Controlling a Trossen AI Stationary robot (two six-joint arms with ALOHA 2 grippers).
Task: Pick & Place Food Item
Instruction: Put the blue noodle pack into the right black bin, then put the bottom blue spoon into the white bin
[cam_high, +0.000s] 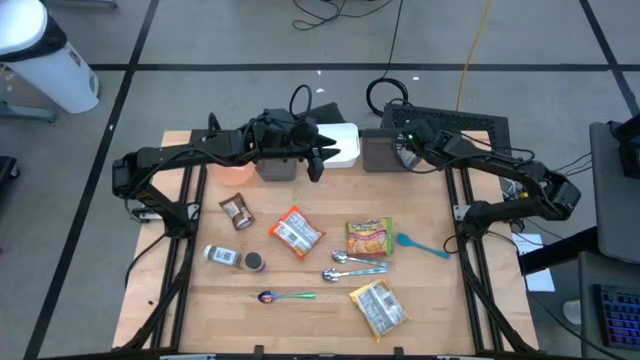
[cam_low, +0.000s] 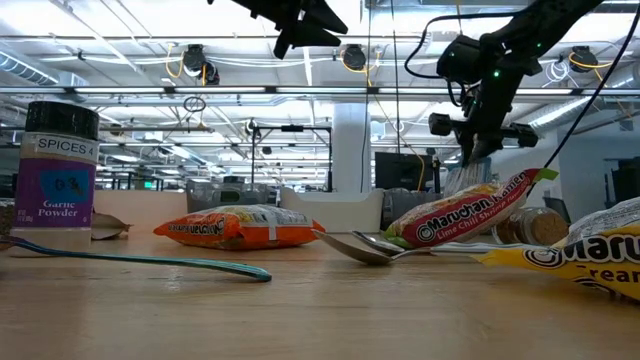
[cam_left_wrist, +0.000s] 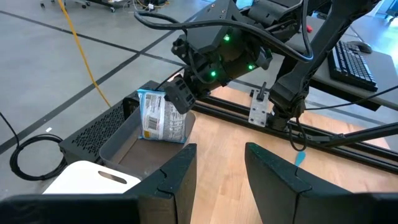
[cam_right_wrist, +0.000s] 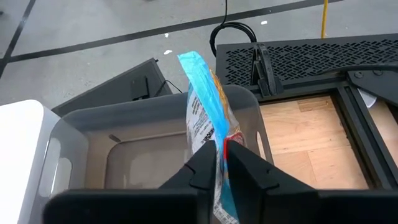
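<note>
While reaching over the grey bin, the right pincer grips a noodle packet.

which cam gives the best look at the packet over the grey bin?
Left wrist view: the blue-edged packet shows its whole printed face, hanging over the grey bin in the right pincer. Right wrist view shows it edge-on, close up. High view hides it under the arm. In the low view it's partly hidden behind another packet.
</note>
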